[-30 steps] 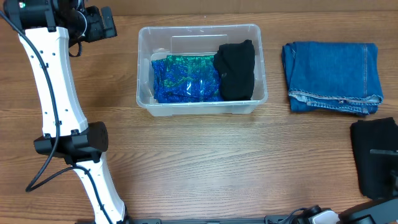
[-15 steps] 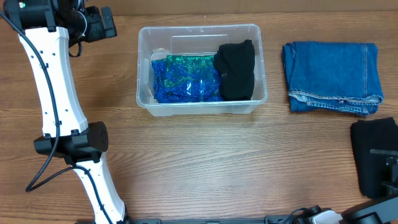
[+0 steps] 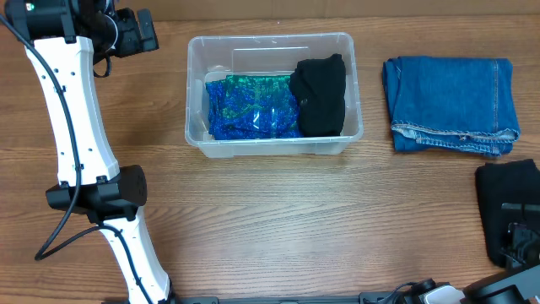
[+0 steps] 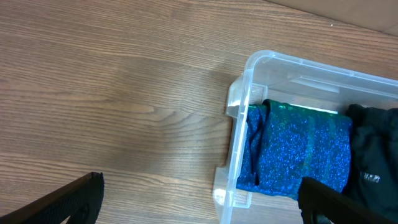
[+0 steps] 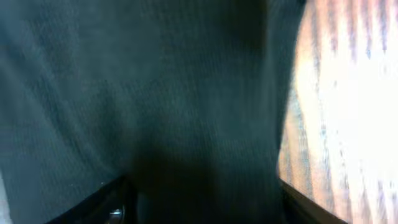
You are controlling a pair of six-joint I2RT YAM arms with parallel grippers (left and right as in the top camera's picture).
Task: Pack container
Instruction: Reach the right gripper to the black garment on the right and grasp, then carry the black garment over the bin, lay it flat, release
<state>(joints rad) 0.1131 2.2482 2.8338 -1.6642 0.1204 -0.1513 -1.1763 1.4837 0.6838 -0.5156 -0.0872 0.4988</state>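
The clear container (image 3: 198,133) stands at the table's back middle. It holds a sparkly blue-green cloth (image 3: 251,105) on the left and a black cloth (image 3: 321,95) on the right. My left gripper (image 3: 142,32) is open and empty, hovering left of the container; its wrist view shows the container's left rim (image 4: 239,134) between the spread fingers (image 4: 202,199). My right gripper (image 3: 517,241) is at the front right, closing on a folded black garment (image 3: 506,190) that fills its wrist view (image 5: 155,93).
Folded blue jeans (image 3: 451,103) lie at the back right, right of the container. The left arm's white links (image 3: 80,143) stretch along the table's left side. The table's front edge is close to the right gripper.
The right gripper has shifted slightly over the black garment at the front right. The left arm and the container's contents have not moved.
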